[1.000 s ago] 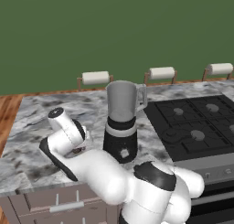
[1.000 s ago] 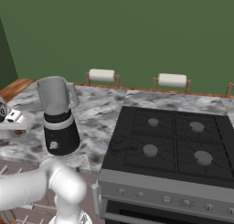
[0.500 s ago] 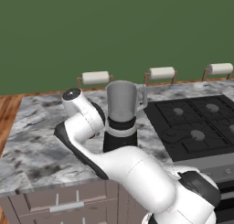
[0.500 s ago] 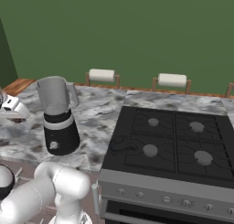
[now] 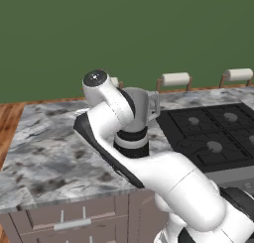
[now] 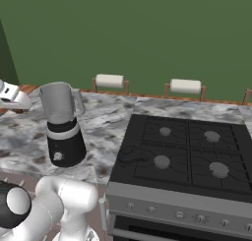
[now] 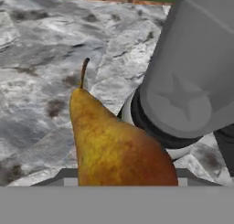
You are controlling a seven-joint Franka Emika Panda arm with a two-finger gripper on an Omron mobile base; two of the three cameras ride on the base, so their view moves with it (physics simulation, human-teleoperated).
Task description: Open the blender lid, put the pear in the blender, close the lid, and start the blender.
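Grey-veined marble counter [image 5: 44, 157] runs across the middle of both base views under a flat green wall, with a black gas stove [image 6: 189, 156] butting against it on the right side of the frame and paper-towel holders [image 6: 109, 81] along the back edge. In the hand view the pear [image 7: 114, 147] dominates the lower centre: golden-brown skin flushed orange, speckled, wide at the bottom of the frame and tapering up to a thin dark stem that points up, leaning slightly right. Its broad end sits down at the gripper, which is closed on it, and the finger tips show on either side of the fruit. Just to the pear's right rises the blender [image 7: 192, 81], its silvery-grey jar filling the upper right of the hand view, with the black base ring and white band showing beneath it. In the right base view the blender [image 6: 63, 124] stands at centre left on the counter, jar top open, handle to the right, white dial on the front of the base. In the left base view the white arm crosses in front of the blender [image 5: 136, 125] at frame centre. Bare marble lies to the left of the blender in all views; the counter's front edge runs close below it, above brown drawer fronts [image 5: 74, 219].
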